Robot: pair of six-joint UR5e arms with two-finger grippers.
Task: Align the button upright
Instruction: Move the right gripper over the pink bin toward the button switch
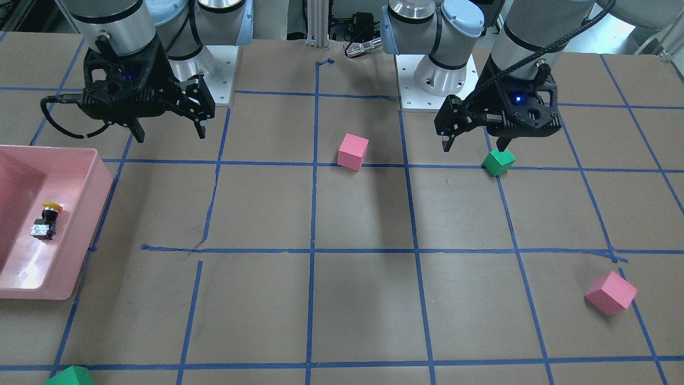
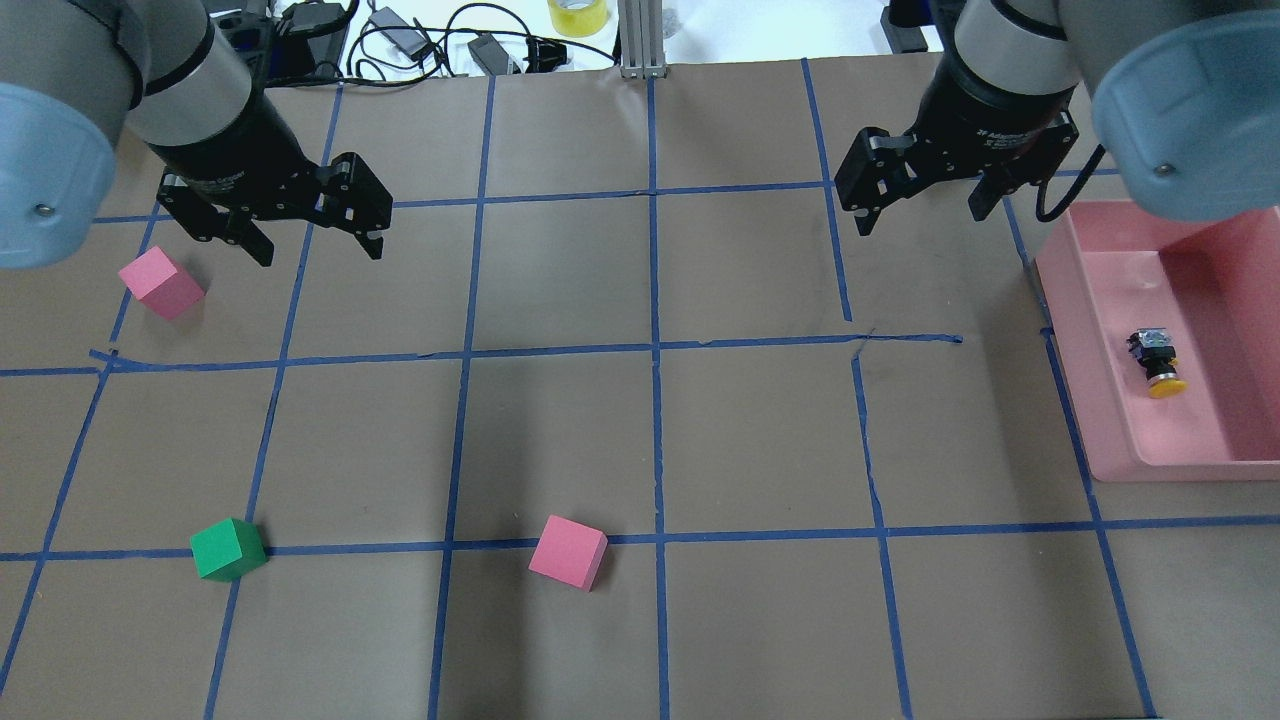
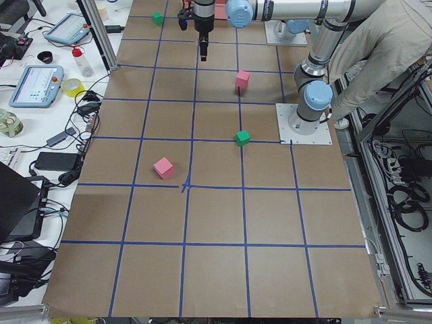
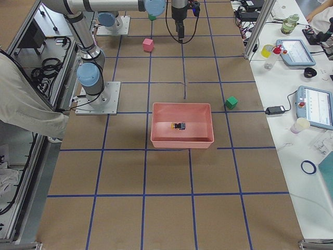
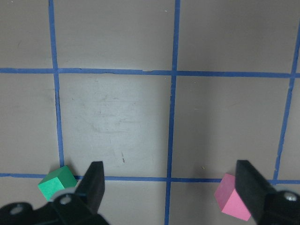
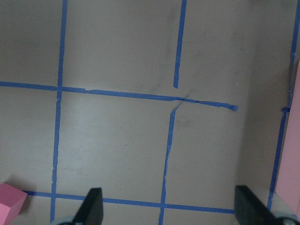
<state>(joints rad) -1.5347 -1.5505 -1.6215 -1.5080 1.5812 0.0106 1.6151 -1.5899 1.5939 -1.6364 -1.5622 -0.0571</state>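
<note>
The button (image 2: 1157, 360) lies on its side on the floor of a pink bin (image 2: 1070, 340), yellow cap toward the robot, silvery base away. It also shows in the front view (image 1: 45, 220) and the right side view (image 4: 179, 125). My right gripper (image 2: 920, 218) is open and empty, hovering above the table left of the bin's far corner, apart from the button. My left gripper (image 2: 318, 250) is open and empty over the table's far left, near a pink cube (image 2: 160, 282).
A green cube (image 2: 228, 548) and a second pink cube (image 2: 568, 551) sit near the robot's side. The left wrist view shows a green cube (image 5: 57, 182) and a pink cube (image 5: 229, 199) by the fingers. Another green cube (image 1: 69, 377) lies at the operators' edge.
</note>
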